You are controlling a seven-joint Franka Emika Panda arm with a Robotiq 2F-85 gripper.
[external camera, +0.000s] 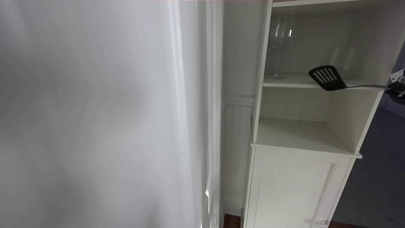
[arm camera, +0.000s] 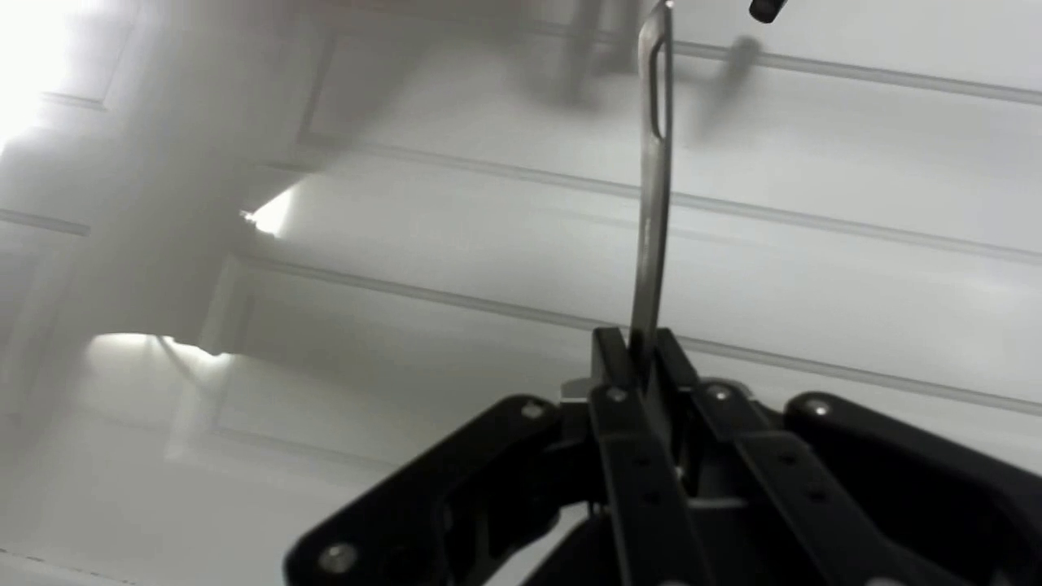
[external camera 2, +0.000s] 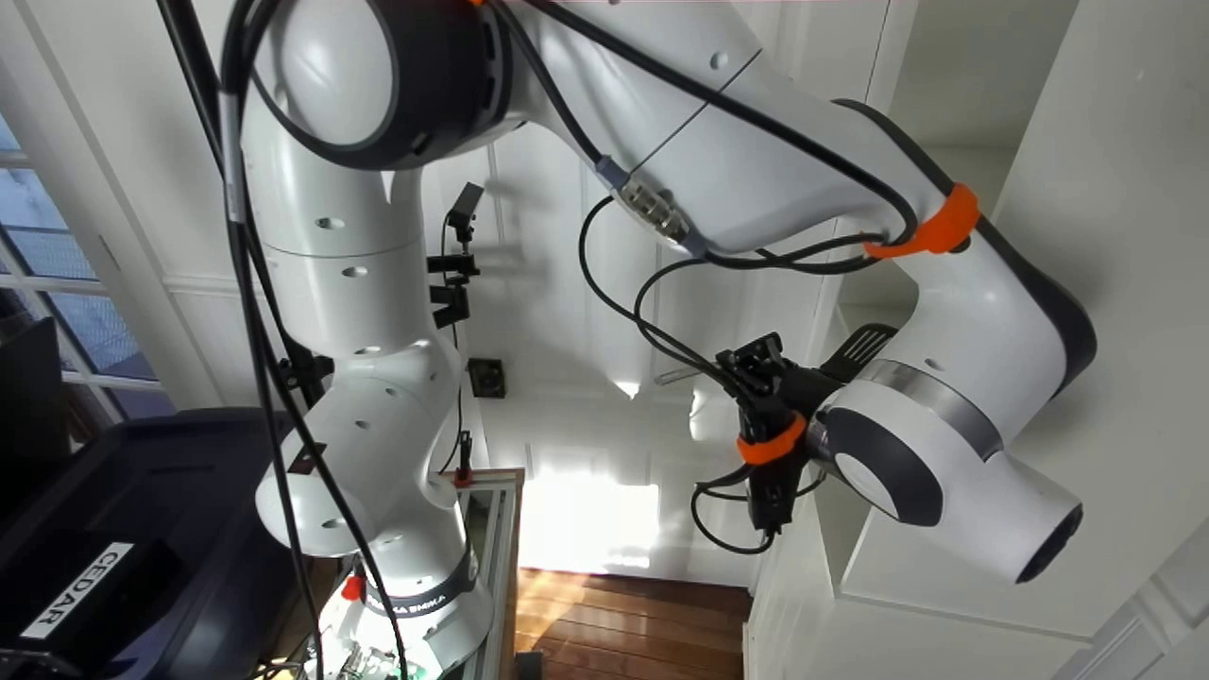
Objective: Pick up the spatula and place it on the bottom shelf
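In an exterior view, holding the spatula [external camera: 337,83] out, higher than the bottom shelf [external camera: 294,133]. In an exterior view, spotting its head [external camera 2: 858,349] past the arm [external camera 2: 987,331]. In the wrist view, pinching the handle [arm camera: 654,179] in a nearly closed gripper [arm camera: 642,348]!

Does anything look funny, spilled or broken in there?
Nothing looks spilled or broken. One odd thing: a black slotted spatula with a thin grey metal handle pokes out sideways instead of lying on the white bottom shelf, because black robot fingers grip it.

bottom shelf [external camera: 295,133] open at front, hemmed by 2 side walls [external camera: 351,120] and upper board [external camera: 291,85]
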